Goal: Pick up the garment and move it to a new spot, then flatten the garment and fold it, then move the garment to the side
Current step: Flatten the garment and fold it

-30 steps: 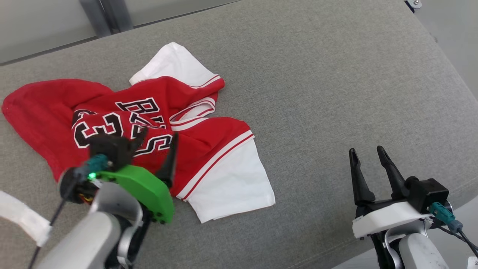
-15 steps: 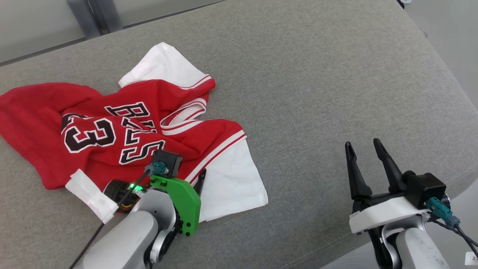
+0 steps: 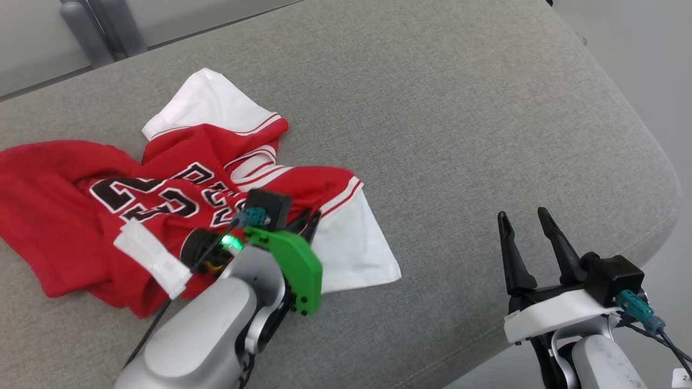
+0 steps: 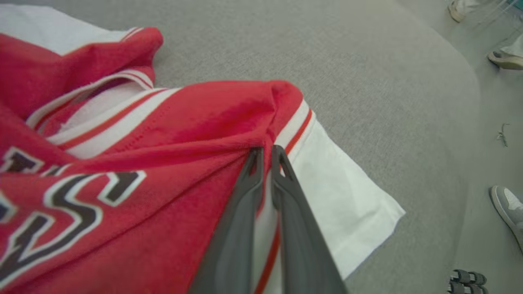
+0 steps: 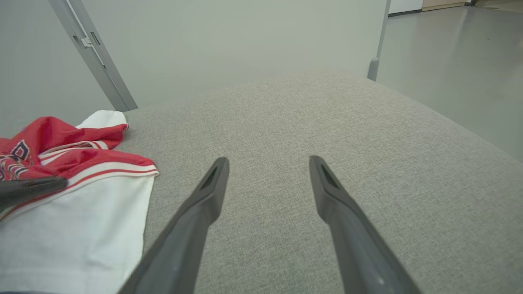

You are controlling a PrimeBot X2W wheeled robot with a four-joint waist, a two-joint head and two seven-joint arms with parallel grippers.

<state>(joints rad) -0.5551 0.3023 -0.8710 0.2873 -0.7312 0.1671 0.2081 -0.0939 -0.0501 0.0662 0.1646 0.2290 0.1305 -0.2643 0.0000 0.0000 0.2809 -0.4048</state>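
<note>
the jersey (image 3: pixel 162 205) lies crumpled on the left half of the grey cushion (image 3: pixel 459 108), red body bunched with the lettering creased, one white sleeve (image 3: pixel 357 248) spread toward the middle and another white sleeve (image 3: pixel 205 102) at the far side.

the left gripper (image 4: pixel 265 153) is down on the cloth at the seam where the red shoulder meets the striped trim of the near sleeve. in the left wrist view its two fingers are pressed nearly together, and a ridge of red fabric is gathered right at their tips, so it is clamped on a pinch of the jersey. in the head view its fingertips (image 3: pixel 312 220) are visible beyond the green bracket (image 3: pixel 294 265).

the right gripper (image 3: pixel 527 221) hangs well apart from the jersey, over bare cushion on the right, fingers spread wide and holding nothing. the right wrist view shows the sleeve edge off to its left.

the step in hand looks like the first one: picking the jersey up to carry it to a new spot. nothing is flattened or folded yet.

the next move probably calls for a lift high enough for the trailing red body to clear the cushion, then a carry toward the open area on the right. the grip takes only a small fold near one shoulder, so the cloth may slip or drag; a slow lift would help, and the right gripper could take a second corner.
</note>
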